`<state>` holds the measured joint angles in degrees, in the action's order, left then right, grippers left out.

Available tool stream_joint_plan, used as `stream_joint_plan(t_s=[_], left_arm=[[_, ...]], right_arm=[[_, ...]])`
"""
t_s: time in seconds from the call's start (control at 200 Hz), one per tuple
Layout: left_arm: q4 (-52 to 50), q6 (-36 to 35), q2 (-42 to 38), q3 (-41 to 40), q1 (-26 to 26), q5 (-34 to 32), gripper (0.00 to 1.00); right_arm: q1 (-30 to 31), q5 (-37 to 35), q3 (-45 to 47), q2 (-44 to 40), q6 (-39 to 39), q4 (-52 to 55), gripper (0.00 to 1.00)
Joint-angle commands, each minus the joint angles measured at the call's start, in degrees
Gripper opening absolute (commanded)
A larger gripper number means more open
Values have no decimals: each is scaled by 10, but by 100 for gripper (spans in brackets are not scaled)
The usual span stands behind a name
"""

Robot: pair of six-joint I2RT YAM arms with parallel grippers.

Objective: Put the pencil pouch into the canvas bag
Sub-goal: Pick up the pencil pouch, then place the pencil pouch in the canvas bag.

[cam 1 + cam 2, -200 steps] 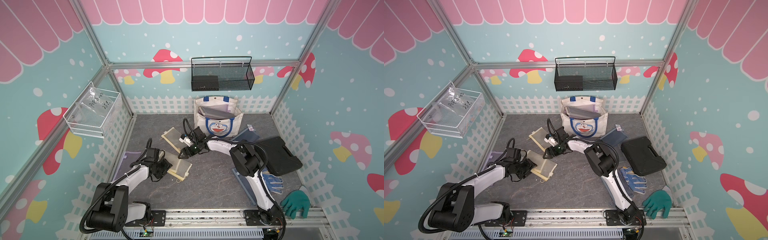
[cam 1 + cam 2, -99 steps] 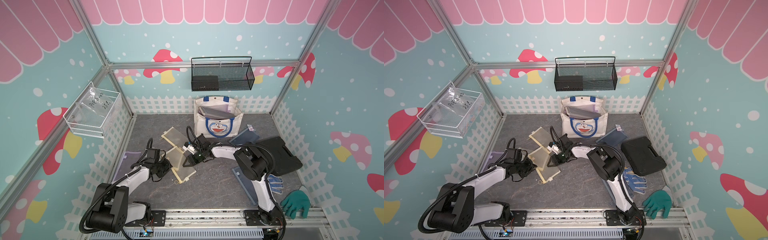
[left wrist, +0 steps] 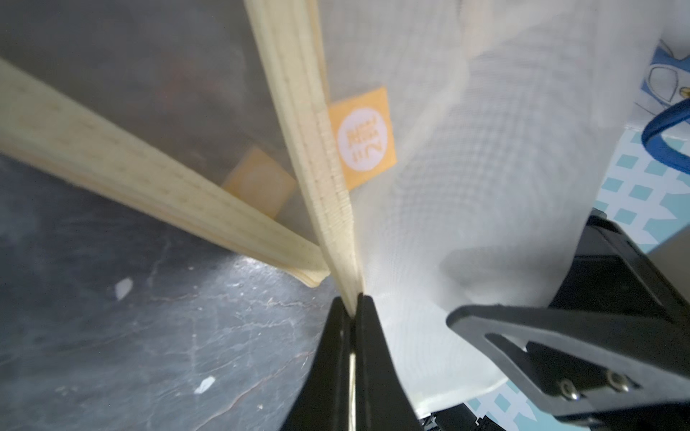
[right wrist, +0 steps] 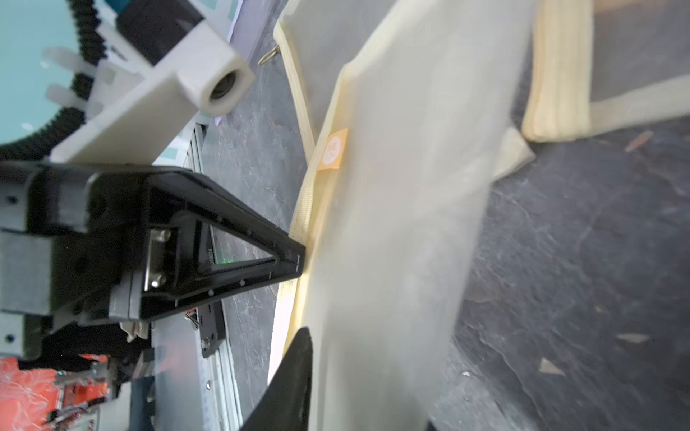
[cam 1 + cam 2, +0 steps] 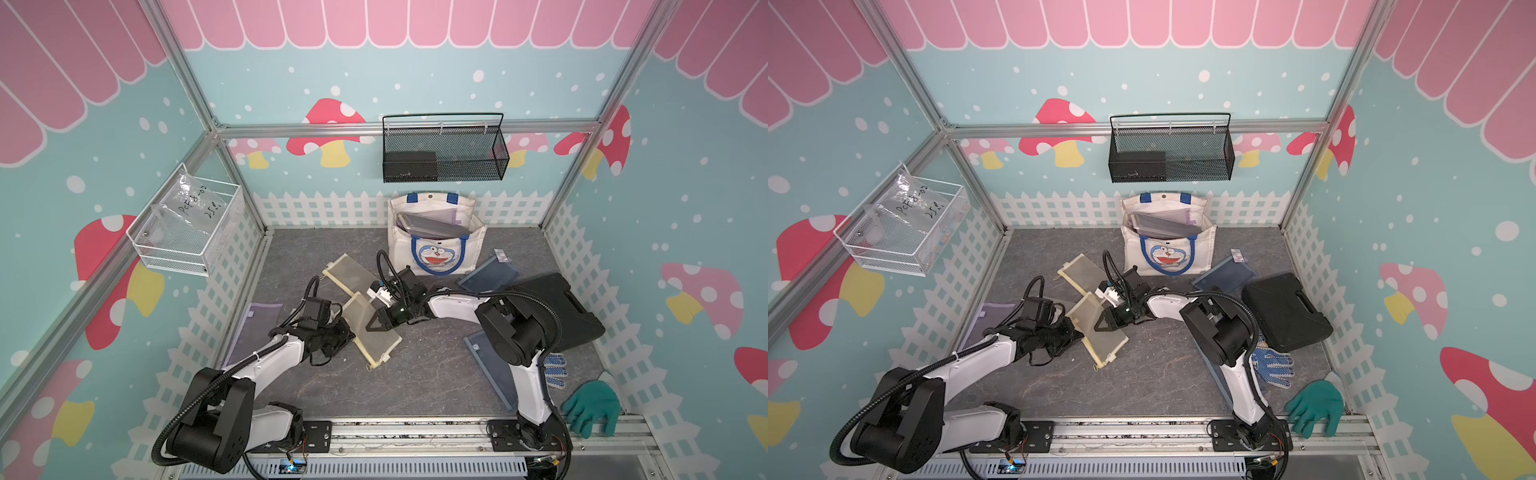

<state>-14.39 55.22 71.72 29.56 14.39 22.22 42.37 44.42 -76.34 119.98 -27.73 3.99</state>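
The left gripper [image 3: 354,298] is pinched fully closed on the cream edge binding of the pencil pouch [image 5: 371,328]; in both top views its tips are hidden under that arm's black wrist and cables, so you confirm this grip only from the left wrist view. The right gripper [image 5: 371,325] sits on the pouch's opposite long side. In the right wrist view its jaws straddle the pouch's mesh panel, but motion blur and the mesh itself keep you from telling whether they have clamped it.

The pouch is held tilted above the grey floor [image 5: 415,374] between the two grippers, well in front of the canvas bag [image 5: 436,249]. Its long axis runs diagonally, the far end toward a second, similar mesh pouch [image 5: 347,274], the near end with its zipper pull [image 5: 384,358] toward the front rail. The bag stands upright against the back fence [image 5: 324,208], mouth up, with dark flat items [image 5: 432,224] already inside it.
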Motion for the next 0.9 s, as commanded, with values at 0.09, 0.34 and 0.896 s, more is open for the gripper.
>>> stream_joint_plan(t_s=[0.09, 0.34, 0.896], left_arm=[[-36, -24, -37, 26, 3, 4, 0], [-88, -38, -70, 52, 3, 1, 37], [-107, -35, -8, 112, 4, 14, 50]], right_arm=[[-1, -19, -6, -38, 23, 18, 7], [-2, -34, -40, -114, 87, 67, 0], [-80, -260, -343, -203, 442, 303, 0]])
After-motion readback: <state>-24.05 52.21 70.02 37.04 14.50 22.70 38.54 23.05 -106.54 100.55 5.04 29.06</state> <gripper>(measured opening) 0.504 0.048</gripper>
